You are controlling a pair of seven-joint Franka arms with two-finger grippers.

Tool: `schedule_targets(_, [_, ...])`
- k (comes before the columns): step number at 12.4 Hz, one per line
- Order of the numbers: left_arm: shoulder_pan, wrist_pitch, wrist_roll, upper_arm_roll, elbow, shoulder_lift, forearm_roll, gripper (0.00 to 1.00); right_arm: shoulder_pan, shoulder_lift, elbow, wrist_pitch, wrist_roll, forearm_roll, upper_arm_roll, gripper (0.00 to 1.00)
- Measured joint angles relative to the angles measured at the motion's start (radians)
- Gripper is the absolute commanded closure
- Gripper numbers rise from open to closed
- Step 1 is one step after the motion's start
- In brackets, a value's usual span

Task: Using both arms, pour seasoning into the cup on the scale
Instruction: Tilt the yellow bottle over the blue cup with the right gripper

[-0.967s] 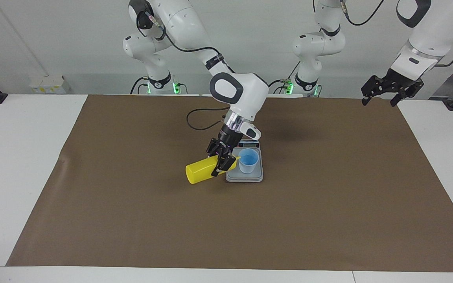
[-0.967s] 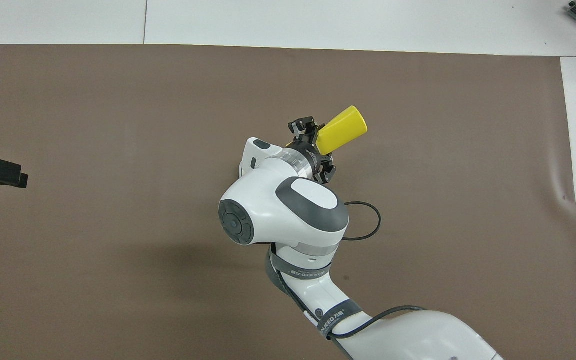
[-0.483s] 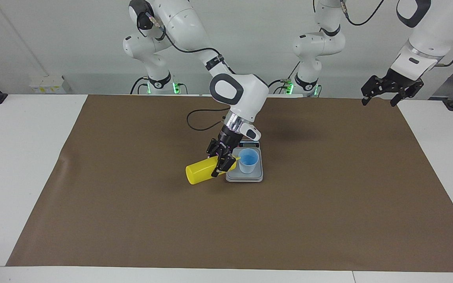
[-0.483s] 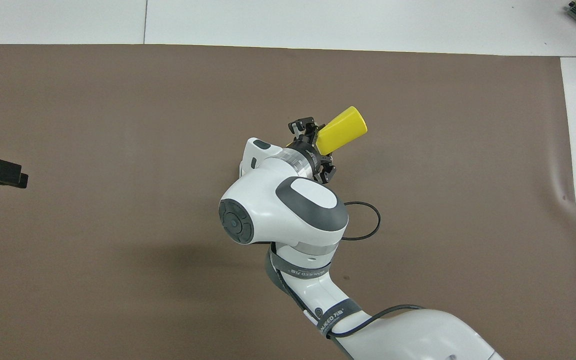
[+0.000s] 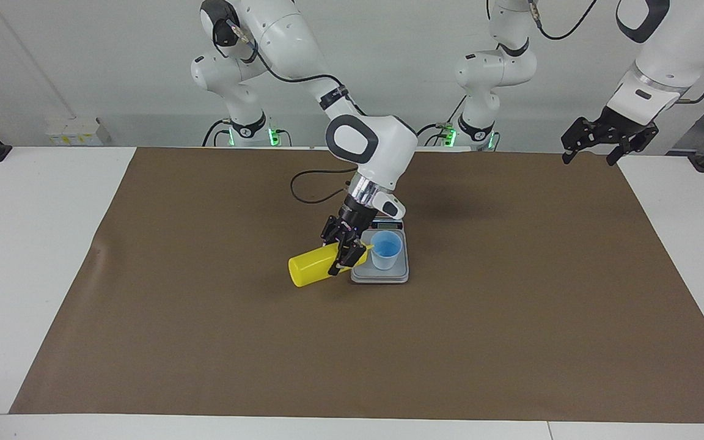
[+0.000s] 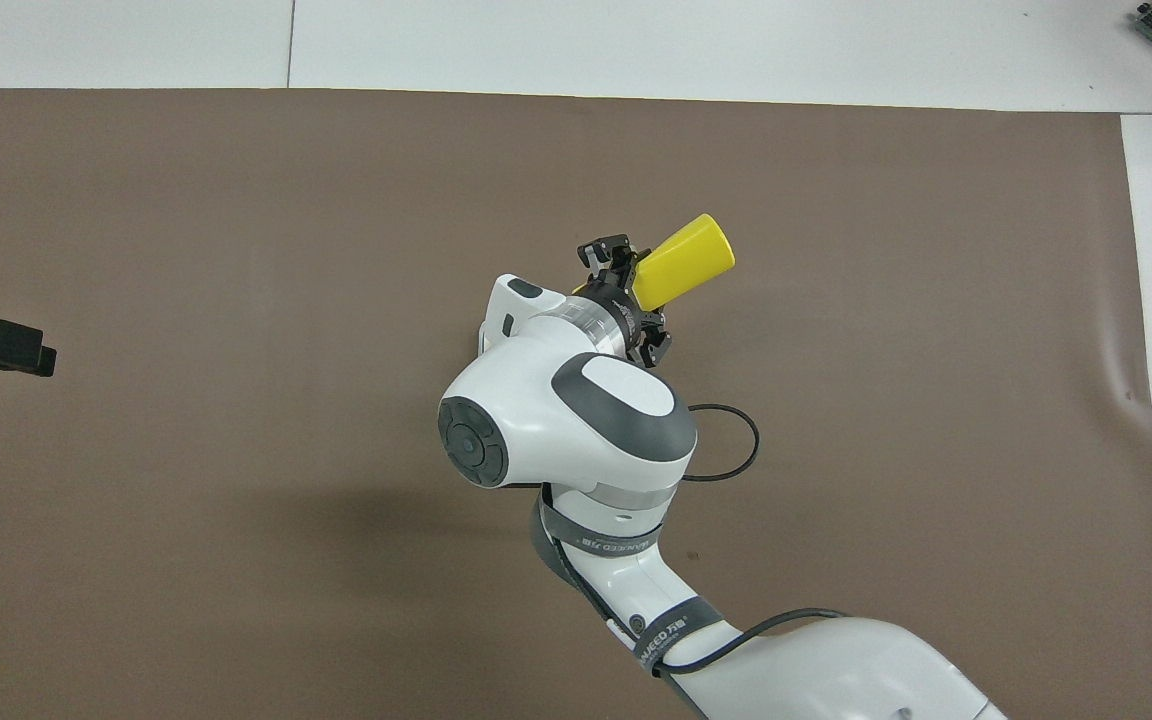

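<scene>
While its fingers clench the yellow seasoning bottle [image 5: 314, 265] near the nozzle end, the right gripper [image 5: 344, 246] hangs just beside the scale [image 5: 380, 274], holding the bottle tipped almost flat so the nozzle reaches the rim of the blue cup [image 5: 386, 250]. That cup stands upright on the scale's grey plate, and the scale lies near the middle of the brown mat [image 5: 511, 318], its dark display end toward the robots. From overhead the right arm's wrist hides cup and scale; only the bottle's base [image 6: 686, 261] sticks out. Waiting, the left gripper [image 5: 602, 142] hovers released over the mat's left side at the left arm's end.
</scene>
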Motion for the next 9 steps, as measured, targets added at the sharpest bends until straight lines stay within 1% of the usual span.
schedule_targets(3, [0.000,0.000,0.000,0.000,0.000,0.000,0.000,0.00,-0.001,0.004,0.000,0.002,0.032,0.010,0.000,1.00])
schedule_targets(5, [0.000,0.000,0.000,0.000,0.000,0.000,0.000,0.00,-0.002,0.007,0.001,0.003,0.037,0.036,0.000,1.00])
schedule_targets(9, [0.000,0.000,0.000,0.000,0.000,0.000,0.000,0.00,-0.002,0.009,0.005,0.003,0.038,0.040,0.000,1.00])
